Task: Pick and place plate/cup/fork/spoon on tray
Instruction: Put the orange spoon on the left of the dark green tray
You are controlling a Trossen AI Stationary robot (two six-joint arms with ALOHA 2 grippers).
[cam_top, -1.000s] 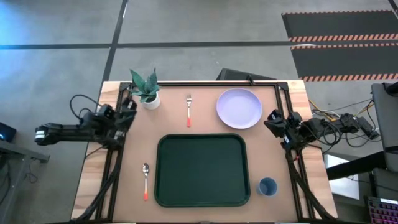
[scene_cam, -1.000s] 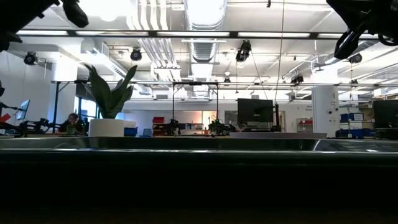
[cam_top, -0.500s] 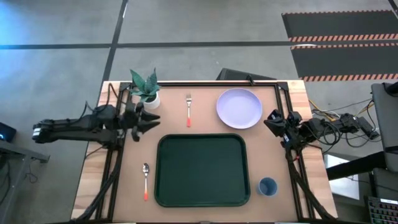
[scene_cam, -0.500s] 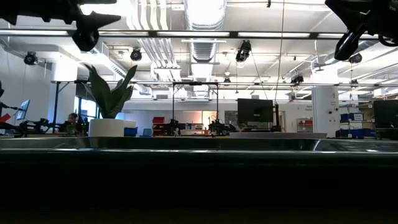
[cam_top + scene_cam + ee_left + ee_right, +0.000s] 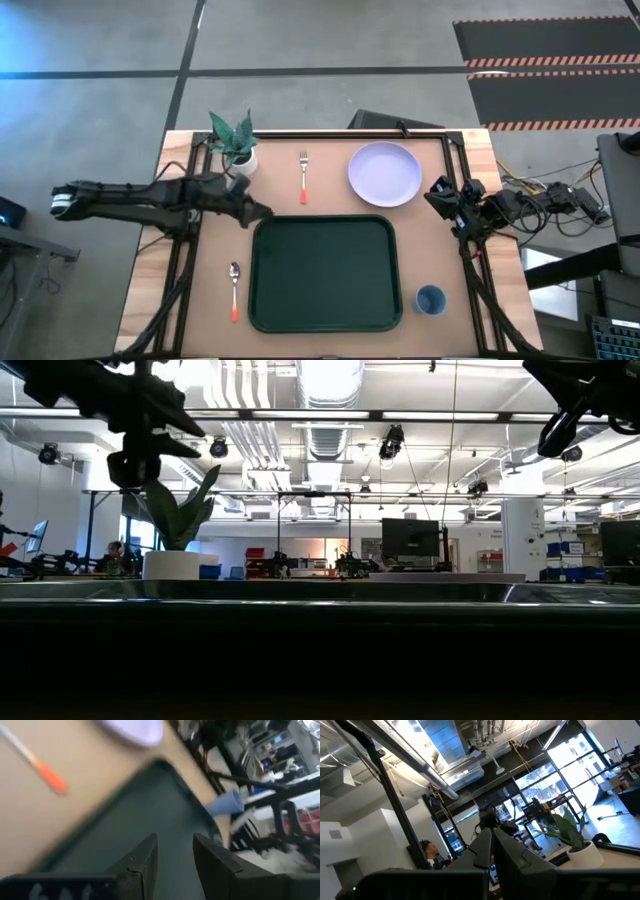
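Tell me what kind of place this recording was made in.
Likely a robotics lab or open workshop: exposed ceiling ducts and track lights, workbenches with a monitor behind, and hazard-striped floor mats beside a wooden table holding a tray.

No readable text, label, brand, number or sign in any view. Only markings: red-and-white diagonal hazard stripes [image 5: 545,62] edging dark floor mats beyond table, carrying no letters or figures.
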